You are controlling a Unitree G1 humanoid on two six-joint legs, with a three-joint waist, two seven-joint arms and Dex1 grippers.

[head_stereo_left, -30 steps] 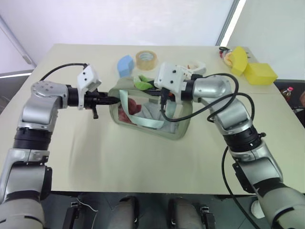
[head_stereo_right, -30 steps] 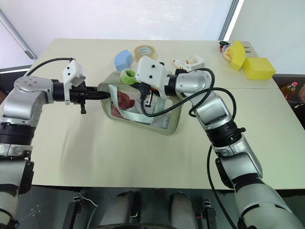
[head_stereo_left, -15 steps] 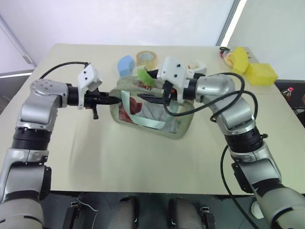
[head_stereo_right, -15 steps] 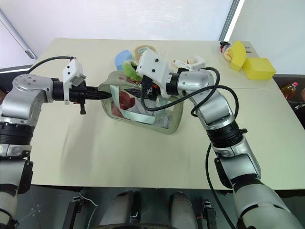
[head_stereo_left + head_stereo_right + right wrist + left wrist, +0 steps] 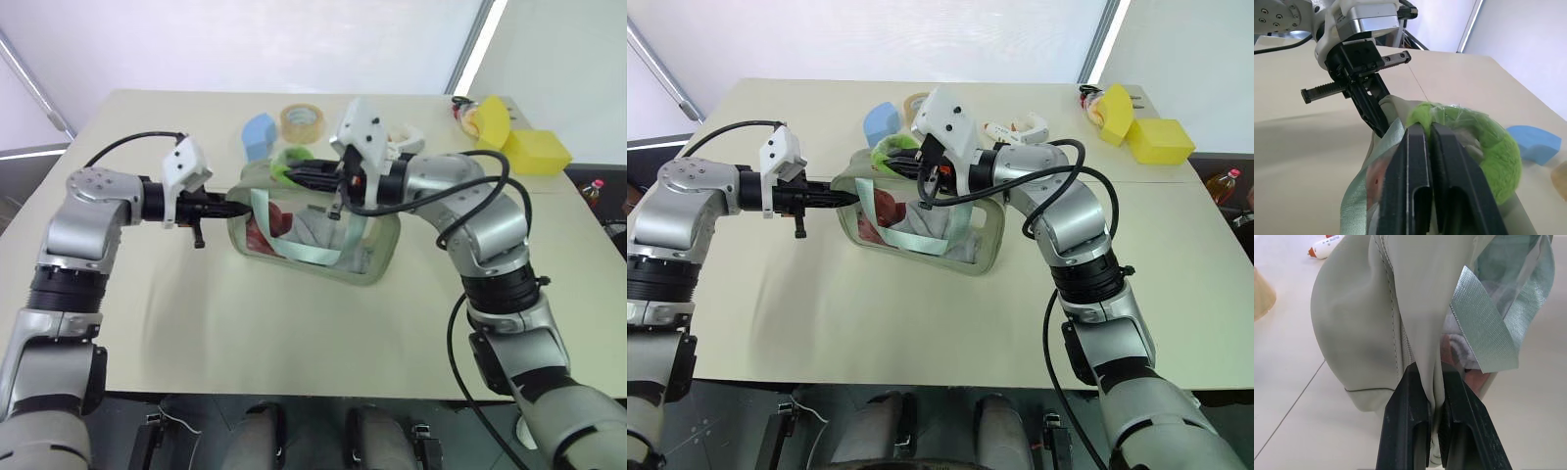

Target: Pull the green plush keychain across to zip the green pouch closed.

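The green pouch (image 5: 367, 250) stands mid-table, its mint ribbon strap (image 5: 294, 245) draped over the clear front. My left gripper (image 5: 235, 208) is shut on the fabric at the pouch's left end; its fingers (image 5: 1408, 416) pinch a fold. The green plush keychain (image 5: 290, 159) lies on the pouch's top at the back left. My right gripper (image 5: 292, 174) reaches level over the top, its fingers (image 5: 1415, 161) shut, tips against the near edge of the green plush keychain (image 5: 1484, 147). The keychain is pinched between them.
Behind the pouch lie a light-blue sponge (image 5: 258, 130), a tape roll (image 5: 301, 119) and a white object (image 5: 404, 137). Yellow sponge blocks (image 5: 534, 149) sit at the far right corner. A bottle (image 5: 590, 186) stands beyond the table's right edge.
My right gripper opened and shut again while its wrist rolled. The plush stood up for a moment and now lies on the pouch top. My left gripper kept its hold.
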